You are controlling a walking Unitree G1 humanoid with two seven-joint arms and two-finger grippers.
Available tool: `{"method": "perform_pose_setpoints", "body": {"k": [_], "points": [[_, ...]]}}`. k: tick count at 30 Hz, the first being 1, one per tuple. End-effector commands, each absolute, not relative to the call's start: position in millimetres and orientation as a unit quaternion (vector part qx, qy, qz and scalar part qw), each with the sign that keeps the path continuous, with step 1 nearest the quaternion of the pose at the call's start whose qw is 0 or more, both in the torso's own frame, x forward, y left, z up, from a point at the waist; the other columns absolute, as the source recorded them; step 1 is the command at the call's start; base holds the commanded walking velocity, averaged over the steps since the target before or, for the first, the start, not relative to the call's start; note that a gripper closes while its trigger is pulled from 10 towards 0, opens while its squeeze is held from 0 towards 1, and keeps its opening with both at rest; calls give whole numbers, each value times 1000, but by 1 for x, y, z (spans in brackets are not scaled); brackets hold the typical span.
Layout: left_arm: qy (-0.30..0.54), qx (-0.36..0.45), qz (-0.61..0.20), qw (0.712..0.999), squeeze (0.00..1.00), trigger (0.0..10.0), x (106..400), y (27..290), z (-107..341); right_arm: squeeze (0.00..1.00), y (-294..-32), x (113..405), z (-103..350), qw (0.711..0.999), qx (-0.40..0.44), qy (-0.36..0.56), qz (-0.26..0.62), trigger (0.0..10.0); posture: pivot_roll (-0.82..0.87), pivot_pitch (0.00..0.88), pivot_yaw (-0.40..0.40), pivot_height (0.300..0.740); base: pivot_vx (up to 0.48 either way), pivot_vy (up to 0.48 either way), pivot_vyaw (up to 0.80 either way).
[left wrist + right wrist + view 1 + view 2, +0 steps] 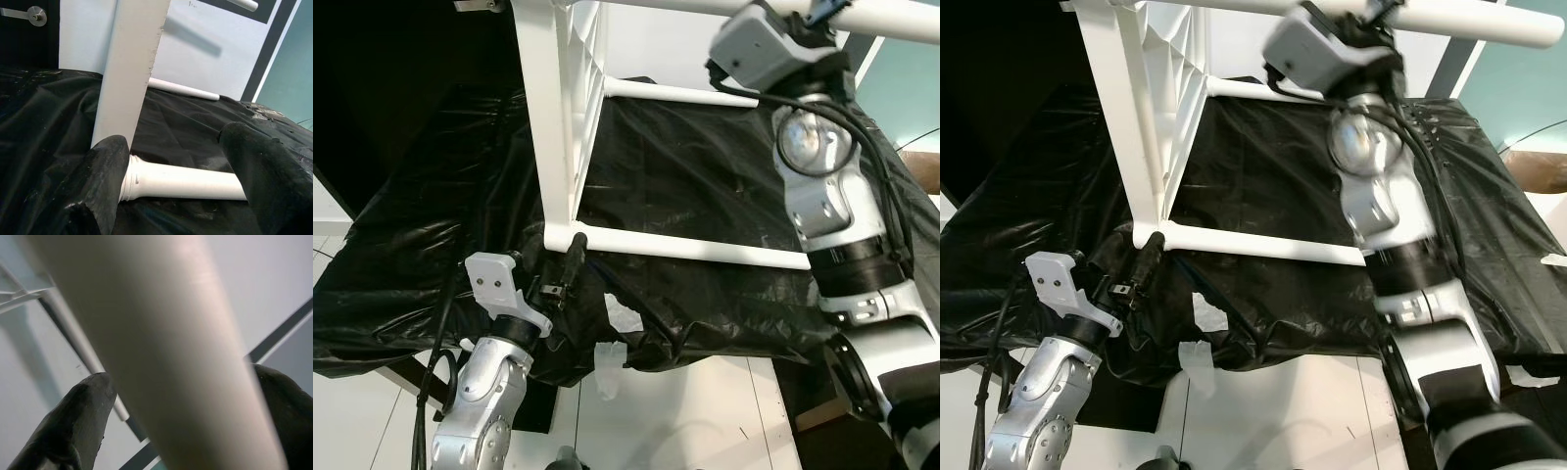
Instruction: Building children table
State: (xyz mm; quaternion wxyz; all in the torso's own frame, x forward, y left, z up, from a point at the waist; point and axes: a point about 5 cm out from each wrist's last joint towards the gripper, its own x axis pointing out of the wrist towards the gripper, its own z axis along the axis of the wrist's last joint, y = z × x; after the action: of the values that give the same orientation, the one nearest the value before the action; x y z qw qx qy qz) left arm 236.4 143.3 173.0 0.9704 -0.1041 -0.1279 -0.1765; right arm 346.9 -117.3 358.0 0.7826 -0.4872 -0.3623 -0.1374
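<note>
The left pincer [570,262] stands wide, its two black fingers [105,181] on either side of the lower white tube [695,247] of the table frame [560,117], without touching it clearly. This tube lies just ahead of the pincer, low over the black plastic sheet [705,157] that covers the counter, and its long axis goes across toward the robot's right. The left wrist view shows the joint where the tube enters the upright leg [129,68]. The right pincer [161,396], raised high, has the upper white bar [161,347] between its open fingers, without gripping it; this bar runs crosswise at the top.
</note>
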Motion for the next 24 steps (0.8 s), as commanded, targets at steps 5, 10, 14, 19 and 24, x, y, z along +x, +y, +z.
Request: {"method": "perform_pose_setpoints", "body": {"k": [5, 10, 14, 19, 24], "points": [[-127, -110, -209, 963, 0, 10000, 236, 136, 169, 0, -109, 354, 375, 797, -491, -332, -115, 0, 105, 46, -52, 740, 0, 0, 0], [-130, -119, -208, 962, 0, 10000, 236, 133, 169, 0, -118, 353, 378, 848, -427, -297, -103, 0, 87, 50, -58, 740, 0, 0, 0], [-133, -128, -211, 960, 0, 10000, 237, 128, 170, 0, -135, 349, 381, 891, -341, -275, -121, 0, 81, 53, -55, 740, 0, 0, 0], [-135, -136, -216, 957, 0, 10000, 238, 123, 170, 0, -165, 338, 405, 909, -228, -292, -193, 0, 58, 56, -51, 740, 0, 0, 0], [-137, -142, -216, 956, 0, 10000, 239, 122, 171, 0, -195, 328, 405, 909, -145, -301, -248, 0, 53, 54, -46, 740, 0, 0, 0]]}}
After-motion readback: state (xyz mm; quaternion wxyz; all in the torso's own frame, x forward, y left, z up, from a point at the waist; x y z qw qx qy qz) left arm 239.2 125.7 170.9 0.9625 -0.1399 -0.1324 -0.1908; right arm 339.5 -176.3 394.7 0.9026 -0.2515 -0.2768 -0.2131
